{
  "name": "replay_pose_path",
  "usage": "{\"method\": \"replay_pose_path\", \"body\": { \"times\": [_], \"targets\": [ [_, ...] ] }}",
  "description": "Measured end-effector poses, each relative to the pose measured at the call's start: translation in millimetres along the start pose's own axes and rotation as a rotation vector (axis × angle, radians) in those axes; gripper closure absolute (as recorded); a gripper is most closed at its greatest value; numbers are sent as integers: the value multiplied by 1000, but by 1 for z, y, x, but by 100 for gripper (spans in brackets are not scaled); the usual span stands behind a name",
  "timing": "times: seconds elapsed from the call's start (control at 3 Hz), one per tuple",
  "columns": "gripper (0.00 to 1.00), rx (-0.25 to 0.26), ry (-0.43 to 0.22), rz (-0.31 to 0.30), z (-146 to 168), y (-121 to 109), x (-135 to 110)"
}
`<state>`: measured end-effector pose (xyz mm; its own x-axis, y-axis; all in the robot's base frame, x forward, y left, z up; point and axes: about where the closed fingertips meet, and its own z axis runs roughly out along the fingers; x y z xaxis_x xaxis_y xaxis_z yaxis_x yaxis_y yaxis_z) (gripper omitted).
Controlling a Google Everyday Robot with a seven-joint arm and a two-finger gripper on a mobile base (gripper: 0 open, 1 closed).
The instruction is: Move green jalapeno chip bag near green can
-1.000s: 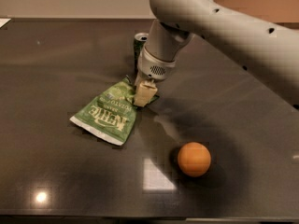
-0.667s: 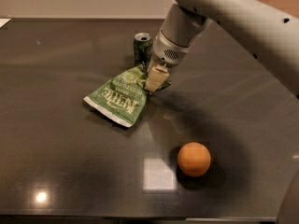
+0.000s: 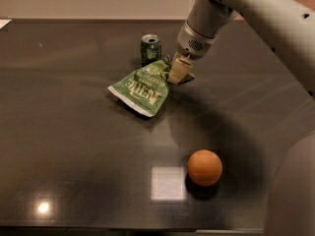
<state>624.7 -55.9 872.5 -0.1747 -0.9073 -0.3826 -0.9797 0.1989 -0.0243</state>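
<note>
The green jalapeno chip bag (image 3: 143, 86) lies tilted on the dark table, its upper right end lifted. My gripper (image 3: 177, 73) is shut on that upper right end of the bag, just right of the green can (image 3: 150, 48). The can stands upright behind the bag, a little apart from the gripper. The bag's top edge lies right below the can.
An orange ball (image 3: 204, 167) sits on the dark table (image 3: 64, 132) toward the front right. My grey arm (image 3: 256, 14) comes in from the upper right. Bright light reflections lie on the table near the front.
My gripper has dragged the chip bag to the right and toward the back, closer to the can. The can and the ball have not moved.
</note>
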Motion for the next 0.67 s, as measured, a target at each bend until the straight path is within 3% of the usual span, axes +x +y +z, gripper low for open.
{"method": "replay_pose_path", "body": {
  "times": [0.67],
  "targets": [
    [61, 31, 49, 59, -2, -16, 33]
  ]
}}
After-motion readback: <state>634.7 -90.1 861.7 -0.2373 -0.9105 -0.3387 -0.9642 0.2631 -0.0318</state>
